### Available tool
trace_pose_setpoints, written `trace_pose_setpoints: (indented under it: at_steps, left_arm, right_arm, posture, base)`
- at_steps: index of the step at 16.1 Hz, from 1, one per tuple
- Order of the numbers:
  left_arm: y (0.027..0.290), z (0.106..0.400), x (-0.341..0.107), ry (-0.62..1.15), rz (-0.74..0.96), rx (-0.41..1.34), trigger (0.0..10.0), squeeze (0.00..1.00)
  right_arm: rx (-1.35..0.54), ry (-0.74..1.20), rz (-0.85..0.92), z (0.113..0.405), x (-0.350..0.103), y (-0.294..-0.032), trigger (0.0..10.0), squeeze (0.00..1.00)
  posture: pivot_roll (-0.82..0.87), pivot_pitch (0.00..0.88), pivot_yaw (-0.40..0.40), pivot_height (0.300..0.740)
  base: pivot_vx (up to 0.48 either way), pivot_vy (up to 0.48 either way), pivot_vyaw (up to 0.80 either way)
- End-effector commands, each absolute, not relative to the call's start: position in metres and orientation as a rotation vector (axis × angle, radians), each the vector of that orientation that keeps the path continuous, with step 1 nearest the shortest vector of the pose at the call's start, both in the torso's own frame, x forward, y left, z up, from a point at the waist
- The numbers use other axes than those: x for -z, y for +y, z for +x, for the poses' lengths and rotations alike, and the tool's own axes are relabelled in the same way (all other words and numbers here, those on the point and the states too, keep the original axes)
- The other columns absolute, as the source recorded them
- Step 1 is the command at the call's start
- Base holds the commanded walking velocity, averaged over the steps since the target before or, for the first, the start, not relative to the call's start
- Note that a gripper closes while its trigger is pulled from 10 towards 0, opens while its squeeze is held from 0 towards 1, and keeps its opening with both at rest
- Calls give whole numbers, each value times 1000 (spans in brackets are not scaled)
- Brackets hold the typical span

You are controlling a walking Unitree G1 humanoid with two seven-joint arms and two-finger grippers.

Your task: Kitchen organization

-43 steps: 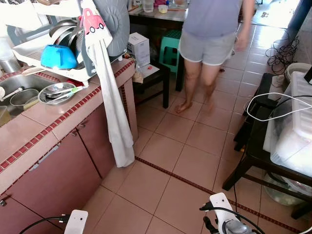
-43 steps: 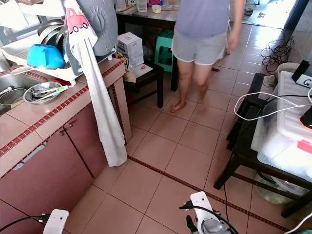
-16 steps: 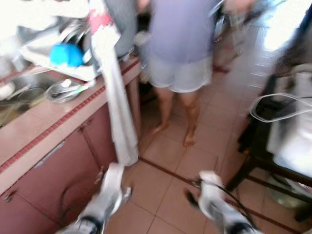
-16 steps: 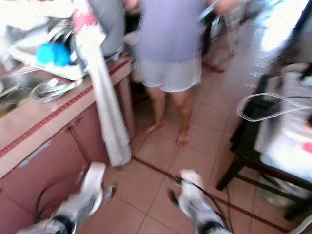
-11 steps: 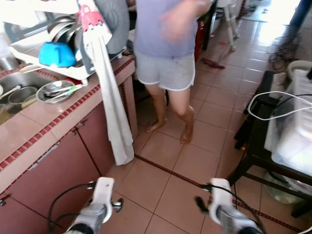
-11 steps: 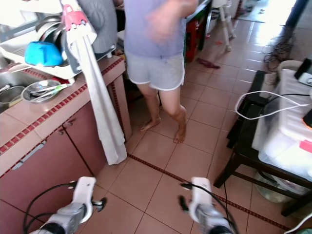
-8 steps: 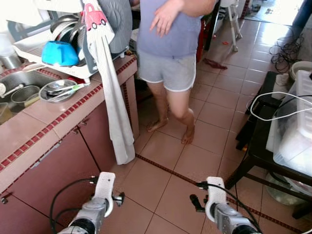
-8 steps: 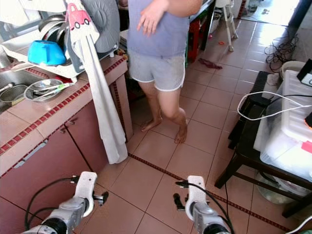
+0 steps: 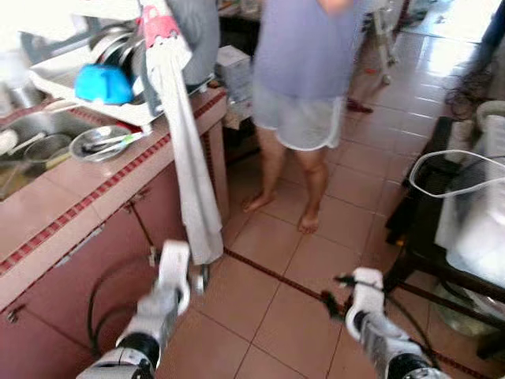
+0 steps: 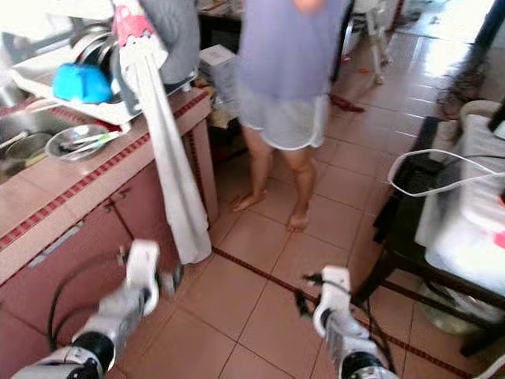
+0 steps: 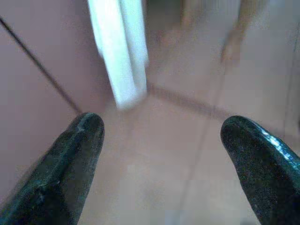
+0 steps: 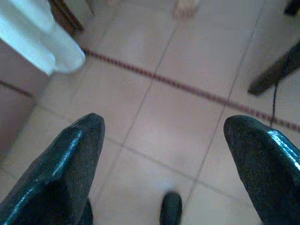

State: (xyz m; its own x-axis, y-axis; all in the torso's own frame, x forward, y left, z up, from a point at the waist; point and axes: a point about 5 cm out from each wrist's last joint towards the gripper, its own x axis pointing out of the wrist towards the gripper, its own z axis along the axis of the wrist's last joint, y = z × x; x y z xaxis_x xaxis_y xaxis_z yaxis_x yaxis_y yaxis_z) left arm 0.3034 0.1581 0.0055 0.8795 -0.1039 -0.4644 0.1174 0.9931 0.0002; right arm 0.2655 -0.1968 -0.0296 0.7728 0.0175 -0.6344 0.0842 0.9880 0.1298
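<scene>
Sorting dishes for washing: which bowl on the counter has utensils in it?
The steel bowl by the sink holds utensils; the blue bowl sits upturned on the rack.

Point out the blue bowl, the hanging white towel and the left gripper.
blue bowl [image 9: 104,84], left eye view, on its upturned side in the dish rack.
white towel [image 9: 192,174], left eye view, mid-length of the hanging cloth.
left gripper [image 11: 161,154], left wrist view, midway between its open fingertips.

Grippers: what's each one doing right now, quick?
Left gripper: open, holding nothing, aimed at the hanging towel.
Right gripper: open, holding nothing, over the floor.
</scene>
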Motion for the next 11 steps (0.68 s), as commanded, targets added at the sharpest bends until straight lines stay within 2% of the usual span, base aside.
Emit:
trace_pose_setpoints:
  at_steps: [1,4,7,9,11]
  left_arm:
    - [161,311,-17,413,9,98,10000,0]
    - [160,308,-21,367,-66,70,10000,0]
    - [154,302,-32,246,5,104,10000,0]
    - [153,300,-37,230,44,110,10000,0]
    - [152,302,-47,195,10,72,10000,0]
  right_arm:
    - [31,636,183,274,22,-197,10000,0]
    - [7,557,169,279,12,-204,10000,0]
    - [-2,485,168,278,4,-212,10000,0]
    - [-36,432,133,278,-5,-210,10000,0]
    - [-81,372,126,281,-18,-199,10000,0]
  posture:
    - [-66,56,38,740]
    - [-71,61,45,740]
    - [-70,65,43,740]
    - [-76,63,42,740]
    - [-89,60,41,740]
  base:
    - [0,0,800]
    - [0,0,800]
    - [0,0,800]
    - [0,0,800]
    - [0,0,800]
